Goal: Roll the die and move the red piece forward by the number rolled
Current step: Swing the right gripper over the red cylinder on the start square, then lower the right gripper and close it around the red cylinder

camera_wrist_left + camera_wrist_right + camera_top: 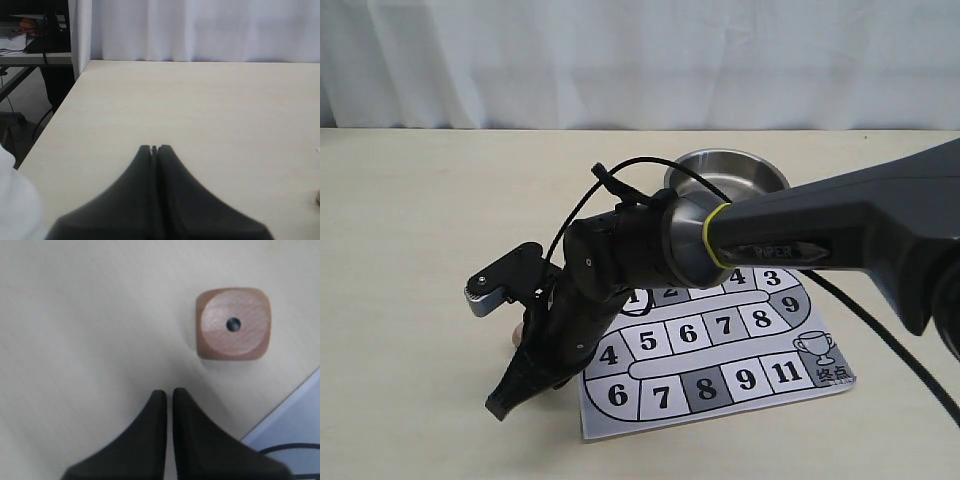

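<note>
Right gripper (166, 392) jaws together, empty; I read the light-tan wooden die (233, 324), one pip up, at one o'clock off the tips.

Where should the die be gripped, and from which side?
Take the die by two opposite flat side faces, from straight above: it lies flat on the table, one pip up, sides free. The right end effector is shut and must open first.
</note>
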You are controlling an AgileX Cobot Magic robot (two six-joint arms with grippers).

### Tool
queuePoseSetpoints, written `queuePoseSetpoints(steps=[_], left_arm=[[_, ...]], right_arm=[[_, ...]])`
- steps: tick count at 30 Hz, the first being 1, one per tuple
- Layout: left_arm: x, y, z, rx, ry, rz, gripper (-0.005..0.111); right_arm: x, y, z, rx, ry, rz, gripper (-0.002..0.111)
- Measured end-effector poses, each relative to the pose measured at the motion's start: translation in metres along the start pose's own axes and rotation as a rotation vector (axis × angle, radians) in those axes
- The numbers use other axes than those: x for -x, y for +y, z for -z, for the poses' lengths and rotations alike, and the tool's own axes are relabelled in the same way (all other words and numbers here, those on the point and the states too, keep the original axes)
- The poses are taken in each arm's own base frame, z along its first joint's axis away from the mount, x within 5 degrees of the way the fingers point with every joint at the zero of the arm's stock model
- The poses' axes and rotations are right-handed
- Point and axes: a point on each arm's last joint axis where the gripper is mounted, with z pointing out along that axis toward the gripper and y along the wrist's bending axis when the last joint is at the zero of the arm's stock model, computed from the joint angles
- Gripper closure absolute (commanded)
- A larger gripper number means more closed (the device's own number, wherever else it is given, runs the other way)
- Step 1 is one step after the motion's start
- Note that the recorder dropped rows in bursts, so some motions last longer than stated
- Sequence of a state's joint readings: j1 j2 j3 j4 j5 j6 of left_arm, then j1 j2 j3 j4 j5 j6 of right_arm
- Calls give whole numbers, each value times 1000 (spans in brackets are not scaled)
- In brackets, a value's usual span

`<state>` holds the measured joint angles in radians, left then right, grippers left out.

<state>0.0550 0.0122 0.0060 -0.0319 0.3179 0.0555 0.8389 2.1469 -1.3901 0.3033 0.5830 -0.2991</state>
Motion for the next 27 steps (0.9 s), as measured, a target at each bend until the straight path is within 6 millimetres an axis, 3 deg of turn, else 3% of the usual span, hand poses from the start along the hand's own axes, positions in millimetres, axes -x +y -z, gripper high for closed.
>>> queuePoseSetpoints(steps=[4,7,10,13,15,18,23,27], left_arm=[[0,0,0,0,0,0,107],[0,0,0,0,0,0,107],[0,0,0,0,0,0,107],[0,0,0,0,0,0,107],[0,0,0,0,0,0,107],[0,0,0,0,0,0,107],[0,0,0,0,0,0,107],[0,0,0,0,0,0,107]], right_arm=[[0,0,0,-1,0,-41,102],[2,1,5,-1,-13,-78,91],[7,3,22,1,-48,-88,76],[14,5,51,-24,-103,-62,51],[17,-2,68,-58,-137,-86,43],[19,-26,82,-115,-189,-133,42],[30,-58,79,-184,-356,-168,42],[25,-69,46,-232,-316,-96,42]])
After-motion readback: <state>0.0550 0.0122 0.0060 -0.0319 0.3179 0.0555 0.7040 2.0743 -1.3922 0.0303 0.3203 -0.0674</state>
